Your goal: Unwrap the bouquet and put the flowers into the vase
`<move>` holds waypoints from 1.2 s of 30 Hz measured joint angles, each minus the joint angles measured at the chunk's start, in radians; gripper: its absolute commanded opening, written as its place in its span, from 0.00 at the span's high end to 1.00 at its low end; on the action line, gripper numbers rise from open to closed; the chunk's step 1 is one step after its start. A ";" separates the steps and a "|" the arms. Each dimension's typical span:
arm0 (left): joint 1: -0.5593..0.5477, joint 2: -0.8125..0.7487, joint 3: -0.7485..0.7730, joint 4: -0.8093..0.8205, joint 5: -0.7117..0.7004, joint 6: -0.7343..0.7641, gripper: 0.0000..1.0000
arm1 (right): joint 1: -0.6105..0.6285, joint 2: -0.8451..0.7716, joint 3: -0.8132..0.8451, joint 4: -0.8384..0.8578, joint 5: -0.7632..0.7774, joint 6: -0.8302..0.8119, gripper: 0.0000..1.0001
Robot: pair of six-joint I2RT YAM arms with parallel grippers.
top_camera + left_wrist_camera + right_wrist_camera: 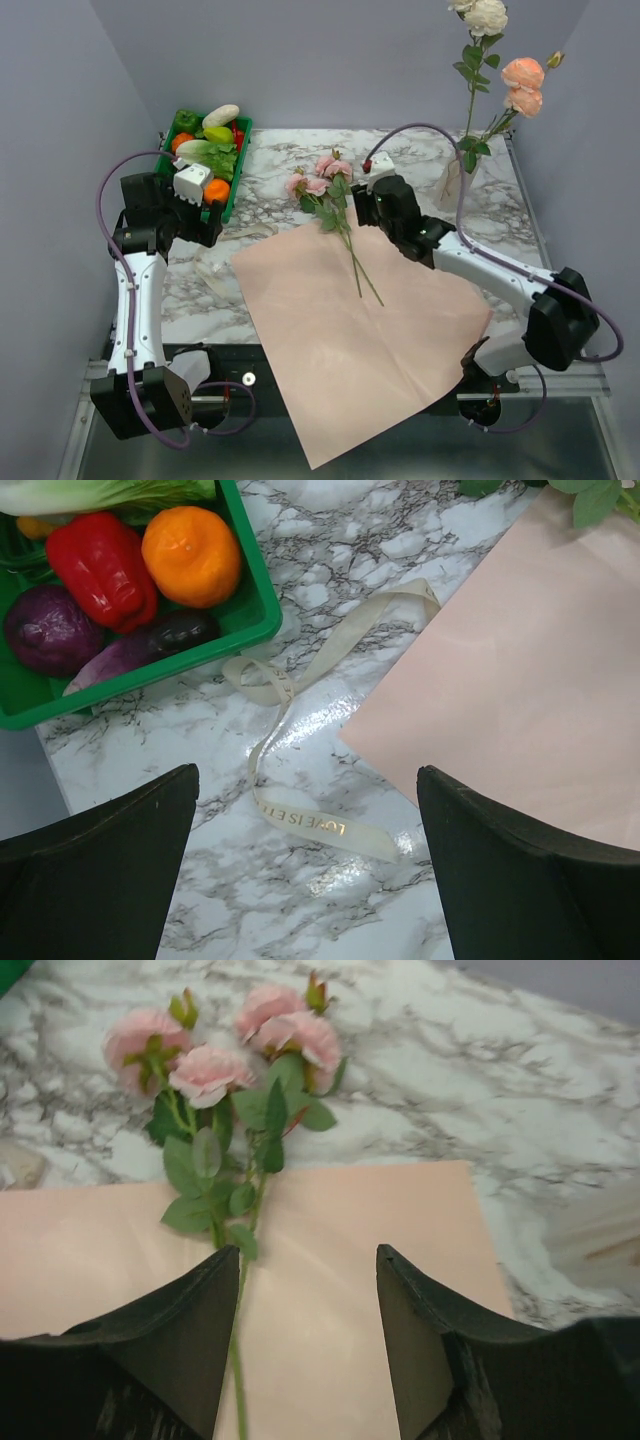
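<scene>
Jaws parted on both arms; right stretched well above the table beside flowers (pixel 215 1070) (left above ribbon (pixel 300 820)).

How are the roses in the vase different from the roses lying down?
Standing roses rise upright from the vase; lying roses rest flat, stems across the paper. Standing roses are white and peach; lying roses are pink. Both have green leaves and long stems.

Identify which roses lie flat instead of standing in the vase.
The pink roses, stems across the salmon paper; the white rose and peach roses stand upright in the vase.
</scene>
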 measured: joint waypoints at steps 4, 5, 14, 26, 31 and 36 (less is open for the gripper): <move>0.000 -0.003 0.000 -0.006 0.000 -0.002 0.01 | 0.000 0.158 0.097 -0.119 -0.103 0.030 0.43; 0.000 -0.003 0.000 -0.006 0.000 -0.003 0.01 | 0.000 0.192 0.114 -0.140 -0.116 0.034 0.44; 0.000 -0.003 -0.006 -0.006 -0.001 -0.003 0.01 | -0.007 0.441 0.264 -0.222 -0.154 0.039 0.46; 0.000 0.005 -0.020 -0.004 -0.001 -0.003 0.01 | -0.058 0.627 0.430 -0.312 -0.179 0.067 0.48; 0.000 0.011 -0.026 -0.003 -0.001 -0.003 0.01 | -0.077 0.632 0.430 -0.328 -0.179 0.074 0.49; 0.000 0.018 -0.026 0.002 -0.001 -0.003 0.01 | -0.084 0.669 0.443 -0.331 -0.193 0.074 0.50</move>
